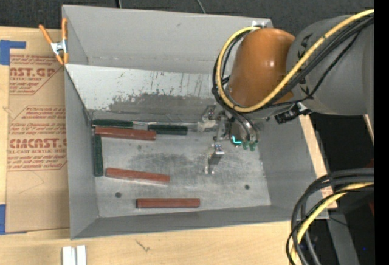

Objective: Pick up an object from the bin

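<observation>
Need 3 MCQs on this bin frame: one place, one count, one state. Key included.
1. Where is the pincer?
A. over the left wall
B. over bare bin floor, right of the bars
C. outside the bin
2. How many red-brown bars?
A. one
B. five
C. three
3. The bottommost red-brown bar:
A. lies flat, alone
B. stands upright
C. lies across another bar
Key: 1B, every bar lies to its left; 2C, three show, stacked down the floor's left half; 3A, it rests flat and touches nothing.
</observation>
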Motion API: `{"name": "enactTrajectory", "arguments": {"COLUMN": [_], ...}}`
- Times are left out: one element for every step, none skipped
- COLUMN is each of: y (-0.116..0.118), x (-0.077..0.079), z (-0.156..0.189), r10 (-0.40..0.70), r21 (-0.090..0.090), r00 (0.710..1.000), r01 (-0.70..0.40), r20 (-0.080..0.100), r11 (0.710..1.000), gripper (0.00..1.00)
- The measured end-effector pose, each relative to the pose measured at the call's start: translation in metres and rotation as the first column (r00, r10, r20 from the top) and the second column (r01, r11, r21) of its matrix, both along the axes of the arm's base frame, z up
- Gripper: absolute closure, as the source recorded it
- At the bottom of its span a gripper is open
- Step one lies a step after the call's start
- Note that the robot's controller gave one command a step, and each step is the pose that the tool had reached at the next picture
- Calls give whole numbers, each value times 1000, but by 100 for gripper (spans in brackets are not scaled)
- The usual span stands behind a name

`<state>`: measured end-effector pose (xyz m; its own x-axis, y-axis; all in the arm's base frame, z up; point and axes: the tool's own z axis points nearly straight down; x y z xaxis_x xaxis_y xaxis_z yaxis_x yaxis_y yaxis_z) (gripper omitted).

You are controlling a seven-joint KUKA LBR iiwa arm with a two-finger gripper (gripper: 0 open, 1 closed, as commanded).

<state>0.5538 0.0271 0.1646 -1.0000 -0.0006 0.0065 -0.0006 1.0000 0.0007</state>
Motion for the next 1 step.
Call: {"name": "enactTrajectory", "arguments": {"y": [0], "x": [2], "z": [4], "r10": [-1], "r21": [0], "r00": [1000], "r01": [1], "r20": [8], "r11": [1000], "gripper": [0]}}
